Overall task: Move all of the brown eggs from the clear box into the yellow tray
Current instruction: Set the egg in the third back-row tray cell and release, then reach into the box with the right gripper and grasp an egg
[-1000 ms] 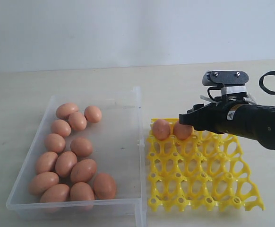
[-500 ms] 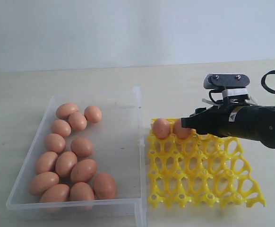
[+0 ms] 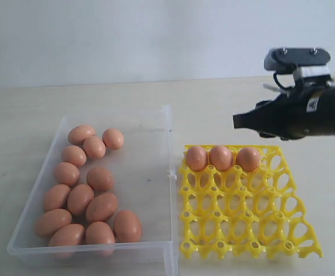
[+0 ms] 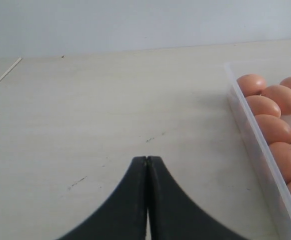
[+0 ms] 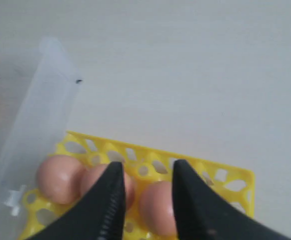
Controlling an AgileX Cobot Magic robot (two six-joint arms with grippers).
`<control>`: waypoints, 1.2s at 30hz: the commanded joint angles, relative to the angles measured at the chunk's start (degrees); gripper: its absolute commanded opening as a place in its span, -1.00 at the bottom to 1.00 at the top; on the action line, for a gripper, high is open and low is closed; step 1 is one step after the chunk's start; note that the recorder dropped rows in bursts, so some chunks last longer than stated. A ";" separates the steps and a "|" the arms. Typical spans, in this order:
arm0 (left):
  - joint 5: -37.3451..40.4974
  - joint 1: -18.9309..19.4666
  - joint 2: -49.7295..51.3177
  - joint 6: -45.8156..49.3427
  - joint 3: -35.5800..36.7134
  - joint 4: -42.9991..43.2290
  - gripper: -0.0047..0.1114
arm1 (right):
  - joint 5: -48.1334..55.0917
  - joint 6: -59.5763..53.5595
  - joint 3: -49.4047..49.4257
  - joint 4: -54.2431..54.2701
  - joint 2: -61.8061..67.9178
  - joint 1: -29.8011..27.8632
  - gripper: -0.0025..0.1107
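Upright, three brown eggs [image 3: 221, 157] sit in yellow tray [image 3: 217, 214].

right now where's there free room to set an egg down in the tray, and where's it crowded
In the yellow tray the three near rows are empty, plus the far row's cup right of the three eggs. In the clear box, the strip of floor along the tray-side wall is bare; the loose eggs crowd the other half.

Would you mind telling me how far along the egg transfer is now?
Done: three brown eggs sit in the back row of the yellow tray. In hand: nothing; the right gripper hangs open and empty above the tray, and the left gripper is shut beside the clear box. Left: thirteen brown eggs lie in that box.
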 commanded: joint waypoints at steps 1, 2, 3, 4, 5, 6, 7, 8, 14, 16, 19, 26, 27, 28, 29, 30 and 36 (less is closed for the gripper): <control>-0.27 0.15 0.25 0.20 -0.26 0.17 -0.92 | 19.14 -7.85 -14.91 -0.59 -0.98 7.41 -0.96; -0.27 0.15 0.25 0.20 -0.26 0.17 -0.92 | 21.34 -8.51 -17.65 -0.41 0.17 8.89 -0.96; -0.27 0.15 0.25 0.20 -0.26 0.17 -0.92 | 23.33 -8.72 -20.31 0.06 1.58 10.39 -0.96; -0.27 0.15 0.25 0.20 -0.26 0.17 -0.92 | 26.05 -9.37 -24.20 0.33 4.08 12.60 -0.96; -0.27 0.15 0.25 0.20 -0.26 0.17 -0.92 | 27.62 -10.00 -26.69 0.98 5.95 13.92 -0.96; -0.27 0.15 0.25 0.20 -0.26 0.17 -0.92 | 28.99 -10.00 -29.54 1.95 8.43 15.37 -0.96; -0.27 0.15 0.25 0.20 -0.26 0.17 -0.92 | 30.77 -10.44 -32.29 3.06 11.04 16.66 -0.95; -0.27 0.15 0.25 0.20 -0.26 0.17 -0.92 | 32.29 -10.43 -34.98 3.72 13.76 17.80 -0.93; -0.27 0.15 0.25 0.20 -0.26 0.17 -0.92 | 47.19 -13.44 -54.67 8.55 33.06 24.67 0.06; -0.27 0.15 0.25 0.20 -0.26 0.17 -0.92 | 49.05 -13.44 -61.57 7.75 38.71 25.94 0.16; -0.27 0.15 0.25 0.20 -0.26 0.17 -0.92 | 55.15 -13.57 -71.38 7.88 45.88 26.57 0.14; -0.27 0.14 0.25 0.18 -0.26 0.17 -0.92 | 62.91 -16.21 -83.26 6.71 54.94 26.87 0.14; -0.27 0.14 0.25 0.18 -0.26 0.17 -0.92 | 62.29 -16.21 -83.43 6.71 55.26 26.87 0.14; -0.27 0.14 0.25 0.18 -0.26 0.17 -0.92 | 61.88 -16.21 -83.71 6.63 55.56 26.87 0.14; -0.27 0.14 0.25 0.18 -0.26 0.17 -0.92 | 61.40 -16.33 -83.97 6.63 55.83 26.87 0.14; -0.27 0.14 0.25 0.18 -0.26 0.17 -0.92 | 61.08 -16.71 -84.25 6.63 56.17 26.87 0.14; -0.27 0.14 0.25 0.28 -0.26 0.17 -0.92 | 60.45 -16.95 -84.91 7.06 58.42 26.87 0.14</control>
